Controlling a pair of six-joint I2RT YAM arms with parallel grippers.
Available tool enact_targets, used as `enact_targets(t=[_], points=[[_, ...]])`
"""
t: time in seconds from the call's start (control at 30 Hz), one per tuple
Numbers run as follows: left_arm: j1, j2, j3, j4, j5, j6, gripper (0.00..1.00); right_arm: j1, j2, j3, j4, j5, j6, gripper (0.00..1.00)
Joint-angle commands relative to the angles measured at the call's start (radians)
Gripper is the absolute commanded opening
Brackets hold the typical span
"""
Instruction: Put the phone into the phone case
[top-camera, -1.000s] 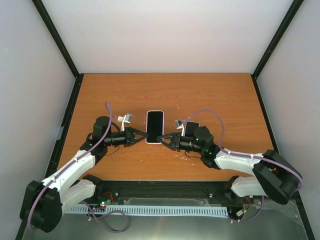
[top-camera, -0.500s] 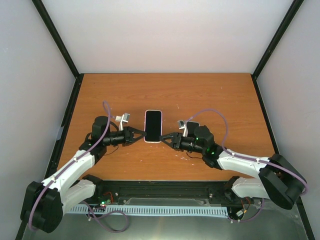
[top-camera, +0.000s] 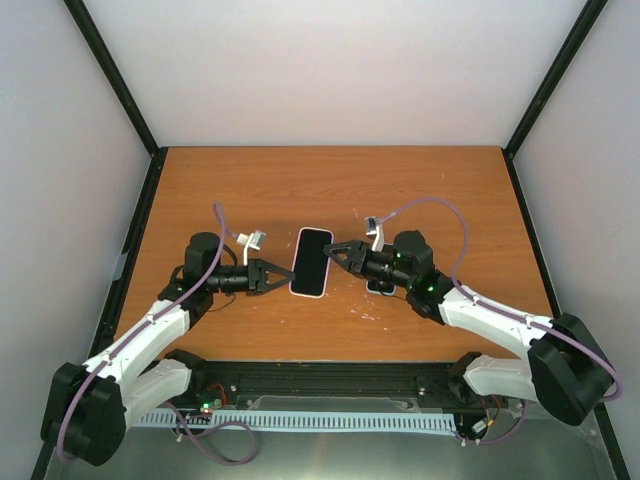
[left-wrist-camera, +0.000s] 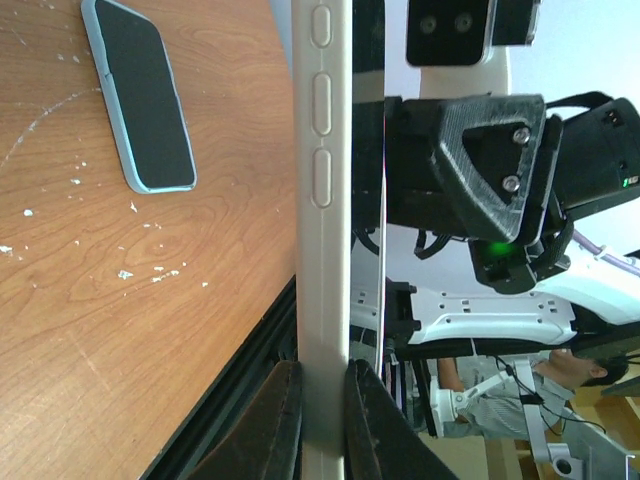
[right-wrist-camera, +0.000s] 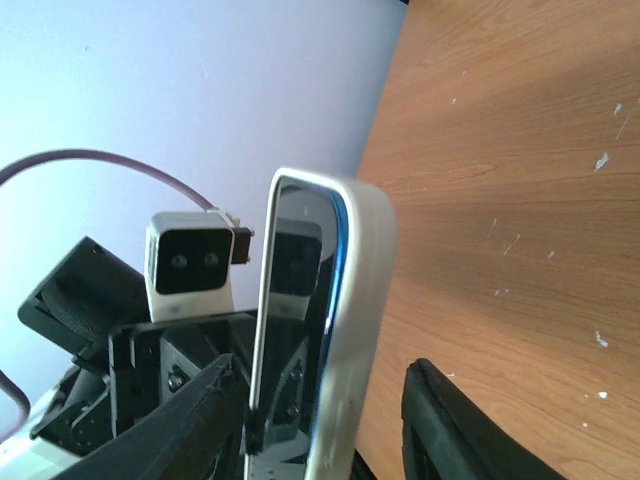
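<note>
Left jaws are pinching edge of white-rimmed phone (top-camera: 311, 262); right jaws are gaping wide around it. On bench (top-camera: 330, 190), blue-rimmed phone (left-wrist-camera: 140, 95) is lying flat.

Desk (top-camera: 420, 190): flat orange-brown wood-grain top; a black rail runs along its near edge.
Surface marks: scattered white specks (left-wrist-camera: 150, 275) and fine pale scratches, densest in the near middle.
Item lying on it: one phone, pale sky-blue rim around a black face, resting flat.
Item position: right of centre, partly under the right arm in the top view.
</note>
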Motion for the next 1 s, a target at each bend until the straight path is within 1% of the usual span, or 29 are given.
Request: enact_targets(t=[0.0, 0.07, 0.13, 0.27, 0.3, 0.33, 0.5, 0.63, 0.67, 0.73, 0.77, 0.8, 0.87, 0.97], points=[[0.001, -0.017, 0.032, 0.013, 0.059, 0.069, 0.00, -0.014, 0.017, 0.051, -0.019, 0.013, -0.018, 0.42], [0.001, -0.014, 0.033, 0.007, 0.064, 0.076, 0.00, -0.023, 0.026, 0.065, -0.021, 0.014, -0.021, 0.38], [0.001, -0.014, 0.038, -0.006, 0.063, 0.085, 0.00, -0.030, 0.035, 0.080, -0.020, 0.010, -0.026, 0.32], [0.002, -0.011, 0.068, -0.079, 0.026, 0.118, 0.00, -0.037, 0.045, 0.089, -0.020, 0.004, -0.036, 0.09], [0.002, -0.011, 0.077, -0.102, 0.012, 0.130, 0.00, -0.036, 0.046, 0.089, -0.026, 0.007, -0.039, 0.05], [0.001, -0.009, 0.090, -0.127, -0.003, 0.142, 0.00, -0.037, 0.046, 0.089, -0.029, 0.010, -0.040, 0.03], [0.001, 0.016, 0.131, -0.229, -0.091, 0.198, 0.00, -0.037, 0.045, 0.109, -0.119, 0.035, -0.071, 0.03], [0.001, 0.029, 0.133, -0.233, -0.100, 0.197, 0.00, -0.036, 0.048, 0.115, -0.153, 0.041, -0.092, 0.03], [0.001, 0.031, 0.133, -0.229, -0.102, 0.193, 0.00, -0.036, 0.047, 0.115, -0.160, 0.041, -0.097, 0.04], [0.001, 0.033, 0.129, -0.225, -0.110, 0.184, 0.00, -0.037, 0.045, 0.112, -0.178, 0.047, -0.108, 0.14], [0.001, 0.037, 0.129, -0.219, -0.114, 0.179, 0.00, -0.039, 0.042, 0.108, -0.188, 0.052, -0.115, 0.21], [0.001, 0.041, 0.125, -0.214, -0.120, 0.173, 0.00, -0.037, 0.038, 0.103, -0.200, 0.060, -0.125, 0.32], [0.001, 0.054, 0.115, -0.191, -0.128, 0.162, 0.00, -0.038, 0.022, 0.082, -0.214, 0.073, -0.138, 0.46], [0.002, 0.089, 0.100, -0.143, -0.137, 0.141, 0.00, -0.038, -0.014, 0.037, -0.225, 0.087, -0.156, 0.62]])
